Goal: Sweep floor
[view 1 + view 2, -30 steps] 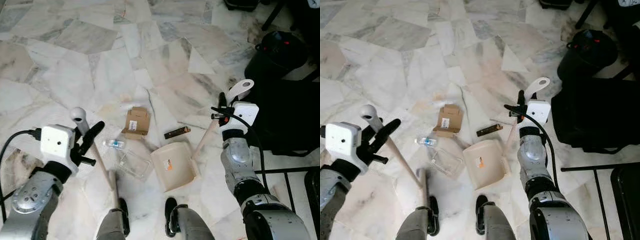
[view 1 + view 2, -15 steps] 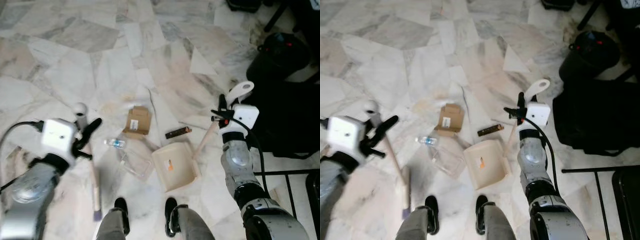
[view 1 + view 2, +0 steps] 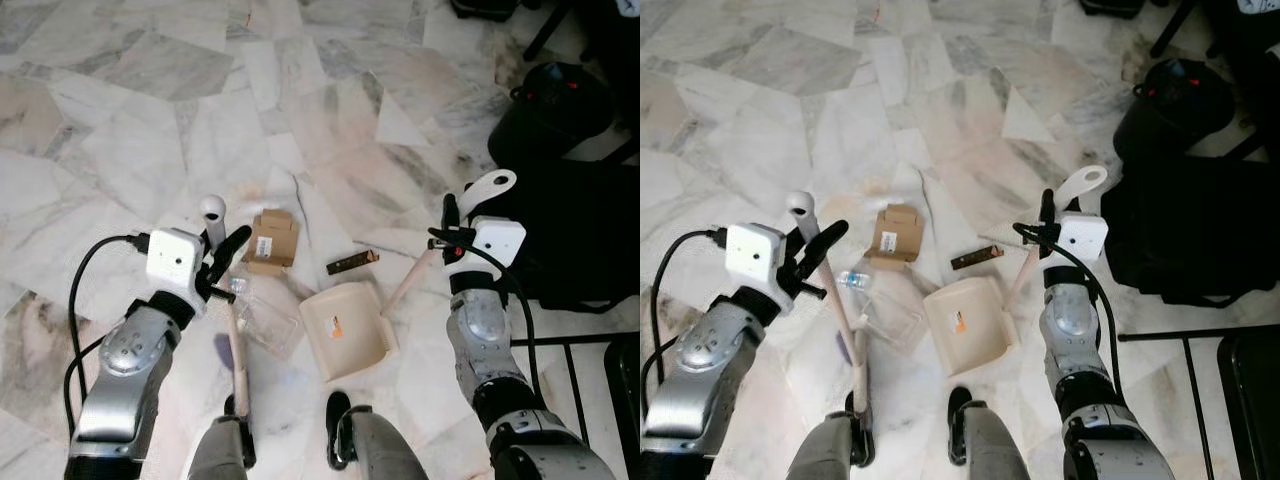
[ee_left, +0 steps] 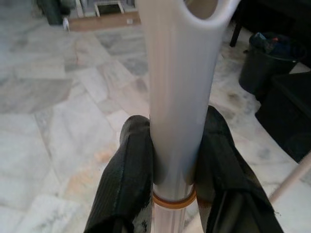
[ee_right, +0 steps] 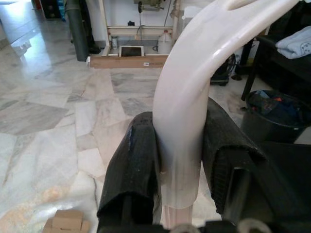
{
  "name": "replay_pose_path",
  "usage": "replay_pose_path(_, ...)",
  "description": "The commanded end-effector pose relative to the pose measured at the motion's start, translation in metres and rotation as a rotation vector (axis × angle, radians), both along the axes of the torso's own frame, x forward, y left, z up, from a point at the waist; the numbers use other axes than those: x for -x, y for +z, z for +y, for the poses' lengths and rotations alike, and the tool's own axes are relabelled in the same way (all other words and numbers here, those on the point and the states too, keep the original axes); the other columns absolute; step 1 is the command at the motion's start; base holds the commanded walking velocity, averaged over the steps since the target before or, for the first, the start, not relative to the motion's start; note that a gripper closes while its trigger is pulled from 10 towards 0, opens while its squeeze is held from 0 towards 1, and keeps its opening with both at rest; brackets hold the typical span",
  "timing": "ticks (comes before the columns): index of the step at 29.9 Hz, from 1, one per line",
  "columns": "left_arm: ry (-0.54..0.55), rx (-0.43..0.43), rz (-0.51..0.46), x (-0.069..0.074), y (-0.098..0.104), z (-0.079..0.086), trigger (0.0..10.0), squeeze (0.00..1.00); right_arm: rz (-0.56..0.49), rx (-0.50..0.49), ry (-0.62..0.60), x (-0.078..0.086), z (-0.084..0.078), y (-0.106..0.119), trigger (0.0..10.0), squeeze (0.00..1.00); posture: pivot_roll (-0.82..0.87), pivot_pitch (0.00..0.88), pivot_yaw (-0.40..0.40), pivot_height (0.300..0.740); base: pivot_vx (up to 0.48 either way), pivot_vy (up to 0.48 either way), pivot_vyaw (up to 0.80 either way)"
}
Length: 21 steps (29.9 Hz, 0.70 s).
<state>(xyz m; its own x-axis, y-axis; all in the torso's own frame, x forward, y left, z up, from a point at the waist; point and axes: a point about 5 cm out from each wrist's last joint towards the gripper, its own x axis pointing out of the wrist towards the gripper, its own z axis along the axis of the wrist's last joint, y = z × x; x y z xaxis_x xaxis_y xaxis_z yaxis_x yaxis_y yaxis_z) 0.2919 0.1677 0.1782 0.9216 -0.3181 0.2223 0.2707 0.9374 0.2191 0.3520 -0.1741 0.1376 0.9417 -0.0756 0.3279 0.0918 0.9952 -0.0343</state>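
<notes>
Down on the marble floor [image 3: 130,130], the left hand [image 3: 222,262] pinches the broom [image 3: 236,350] near its top, and the broom slants toward the robot's feet. The right hand [image 3: 447,232] pinches the dustpan [image 3: 350,330] by its handle; the pan lies flat. A cardboard box [image 3: 272,240], a brown wrapper [image 3: 352,262] and what looks like clear plastic [image 3: 262,322] lie just beside the pan.

Left wrist view: both fingers [image 4: 127,184] press the pale shaft.

Right wrist view: fingers [image 5: 133,179] clamp the curved handle.
</notes>
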Motion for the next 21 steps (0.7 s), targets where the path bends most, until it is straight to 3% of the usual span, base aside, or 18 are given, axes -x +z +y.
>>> replay_pose_path(1, 0.02, -0.03, -0.025, 0.002, -0.003, 0.0, 10.0, 0.0, 0.151, 0.0, -0.024, 0.01, -0.007, -0.033, 10.0, 0.0, -0.01, 0.473, -0.097, 0.74, 0.0, 0.0, 0.0)
replay_pose_path(13, -0.075, -0.034, -0.012, 0.0, -0.008, -0.011, 10.0, 0.0, 0.153, 0.003, -0.026, 0.012, -0.009, -0.034, 10.0, 0.0, -0.02, 0.476, -0.097, 0.74, 0.0, 0.0, 0.0)
replay_pose_path(16, -0.118, 0.018, 0.021, -0.001, -0.009, -0.016, 10.0, 0.0, 0.154, 0.005, -0.028, 0.013, -0.009, -0.034, 10.0, 0.0, -0.02, 0.476, -0.098, 0.74, 0.0, 0.0, 0.0)
replay_pose_path(17, -0.181, 0.079, 0.066, -0.001, -0.009, -0.023, 10.0, 0.0, 0.153, 0.01, -0.028, 0.013, -0.009, -0.034, 10.0, 0.0, -0.01, 0.475, -0.096, 0.74, 0.0, 0.0, 0.0)
replay_pose_path(21, -0.226, 0.111, 0.088, 0.0, -0.008, -0.025, 10.0, 0.0, 0.15, 0.008, -0.024, 0.014, -0.005, -0.034, 10.0, 0.0, 0.0, 0.471, -0.092, 0.74, 0.0, 0.0, 0.0)
